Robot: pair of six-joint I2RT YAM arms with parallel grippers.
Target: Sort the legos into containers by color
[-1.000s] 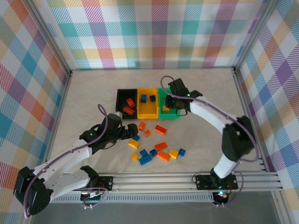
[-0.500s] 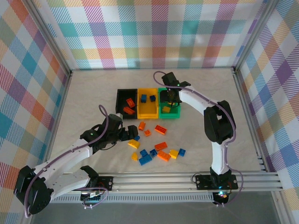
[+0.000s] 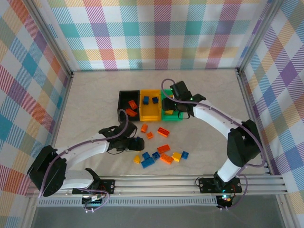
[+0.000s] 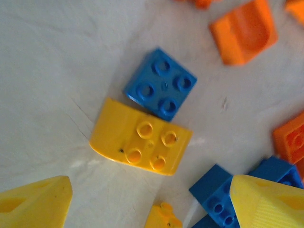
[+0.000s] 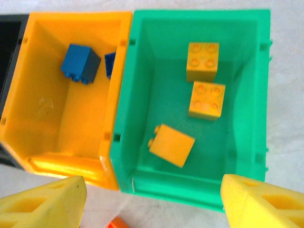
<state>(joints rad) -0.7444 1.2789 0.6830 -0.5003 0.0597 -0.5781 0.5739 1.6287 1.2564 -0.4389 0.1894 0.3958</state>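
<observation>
Three yellow studded bricks [image 5: 207, 99] lie in the green plastic bin [image 5: 137, 95]. The right gripper [image 5: 152, 204] hangs above them, its yellow fingertips spread wide with nothing between them. Half a second ago that arm reached farther over the bins. It has since drawn back a little, which suggests its drop is finished and it is free for another pick.

The left gripper [image 4: 149, 202] has made the larger move, sliding in toward the loose legos [image 3: 163, 148] on the pale table [image 3: 95, 95]. In the overhead view it now covers the spot where a yellow and a blue brick lay. It too is wide open and holds nothing. Its next target is probably the yellow curved-top brick [image 4: 140, 142], bound for the green bin.

The left wrist view shows what the arm hides from above. That brick touches a blue square four-stud brick [image 4: 161, 90] along one edge and lies ahead of the fingertips rather than between them, so the grasp is not yet lined up. The right wrist view shows blue bricks [image 5: 80, 63] in the yellow plastic bin [image 5: 47, 123]. The overhead view adds the black plastic bin [image 3: 124, 97] holding orange bricks [image 3: 132, 103].
</observation>
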